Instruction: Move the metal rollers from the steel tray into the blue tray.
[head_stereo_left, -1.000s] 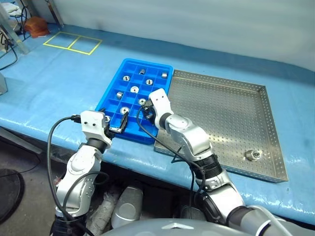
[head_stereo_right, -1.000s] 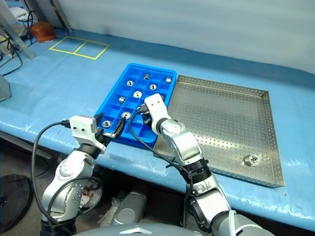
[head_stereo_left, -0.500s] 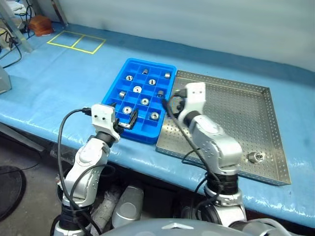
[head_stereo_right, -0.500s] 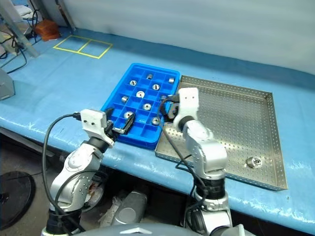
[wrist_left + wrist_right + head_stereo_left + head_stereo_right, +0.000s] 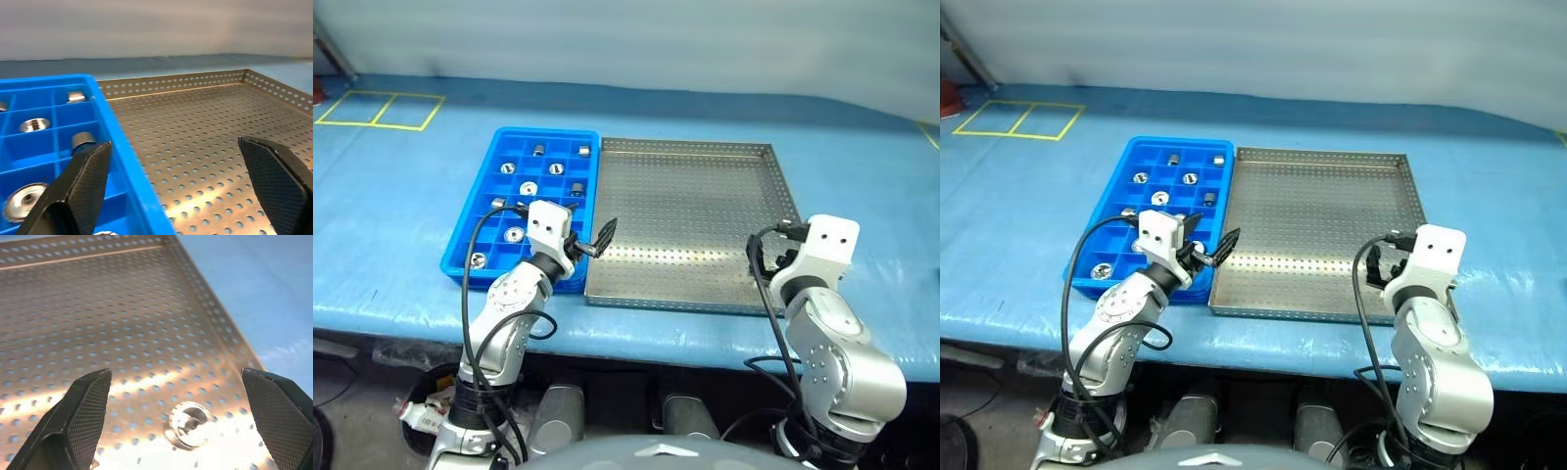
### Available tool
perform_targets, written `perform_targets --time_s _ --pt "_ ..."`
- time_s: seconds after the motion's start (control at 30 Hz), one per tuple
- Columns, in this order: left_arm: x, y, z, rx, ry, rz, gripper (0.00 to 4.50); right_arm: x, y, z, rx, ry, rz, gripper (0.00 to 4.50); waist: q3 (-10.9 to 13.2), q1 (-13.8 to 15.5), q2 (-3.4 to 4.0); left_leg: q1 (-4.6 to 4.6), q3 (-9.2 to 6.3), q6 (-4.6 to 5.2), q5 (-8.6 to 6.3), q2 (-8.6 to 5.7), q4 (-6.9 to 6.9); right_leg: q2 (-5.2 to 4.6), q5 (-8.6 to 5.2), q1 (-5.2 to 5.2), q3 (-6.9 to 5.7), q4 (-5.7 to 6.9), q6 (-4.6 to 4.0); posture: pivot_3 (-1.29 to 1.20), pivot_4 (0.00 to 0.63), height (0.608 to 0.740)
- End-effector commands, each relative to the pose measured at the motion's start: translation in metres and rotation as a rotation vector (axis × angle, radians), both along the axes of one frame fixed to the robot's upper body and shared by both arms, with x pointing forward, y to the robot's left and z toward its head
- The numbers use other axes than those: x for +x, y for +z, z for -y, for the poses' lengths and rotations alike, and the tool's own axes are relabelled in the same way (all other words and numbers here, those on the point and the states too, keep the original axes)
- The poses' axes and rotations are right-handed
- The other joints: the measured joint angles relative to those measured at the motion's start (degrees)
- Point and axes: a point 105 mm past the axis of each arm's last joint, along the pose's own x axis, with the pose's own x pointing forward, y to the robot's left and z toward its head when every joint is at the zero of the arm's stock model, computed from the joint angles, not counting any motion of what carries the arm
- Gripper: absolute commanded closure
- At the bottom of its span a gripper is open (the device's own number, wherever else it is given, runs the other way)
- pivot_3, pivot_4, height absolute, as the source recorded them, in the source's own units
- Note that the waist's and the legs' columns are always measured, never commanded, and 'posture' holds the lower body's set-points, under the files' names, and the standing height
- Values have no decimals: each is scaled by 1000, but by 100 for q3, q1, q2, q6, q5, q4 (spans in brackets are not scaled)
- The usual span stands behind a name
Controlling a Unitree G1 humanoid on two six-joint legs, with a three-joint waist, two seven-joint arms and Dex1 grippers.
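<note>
The steel tray [image 5: 690, 220] lay touching the blue tray [image 5: 521, 211], keeping transfers short. The right gripper [image 5: 183, 440] was spread, moving toward the last roller [image 5: 188, 423] near the steel tray's corner; the left gripper [image 5: 178, 193], also spread, hovered empty over the trays' shared edge

Blue sheet [image 5: 401, 186] covers my bench; yellow tape squares [image 5: 380, 110] far left; pale wall [image 5: 636, 39] behind.

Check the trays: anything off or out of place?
Nothing damaged or spilled. One roller is left on the steel tray, beyond the open right pincer fingers. The others sit in blue tray compartments.
</note>
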Motion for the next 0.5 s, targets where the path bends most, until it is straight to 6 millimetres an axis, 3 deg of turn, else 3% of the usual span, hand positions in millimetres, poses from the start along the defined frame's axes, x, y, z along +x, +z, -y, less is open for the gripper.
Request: perform_targets --time_s 0.03,0.5 --pt "-1 10 6 0 -38 52 0 -5 5 1 -4 -15 17 28 0 -79 0 1 0 1 1 0 0 0 0 0 1 1 0 87 150 740" --pt "-32 -5 33 90 -353 -7 0 9 -28 5 57 -59 -51 28 0 -114 0 1 4 3 2 -3 0 1 1 0 11 -1 1 110 150 740"
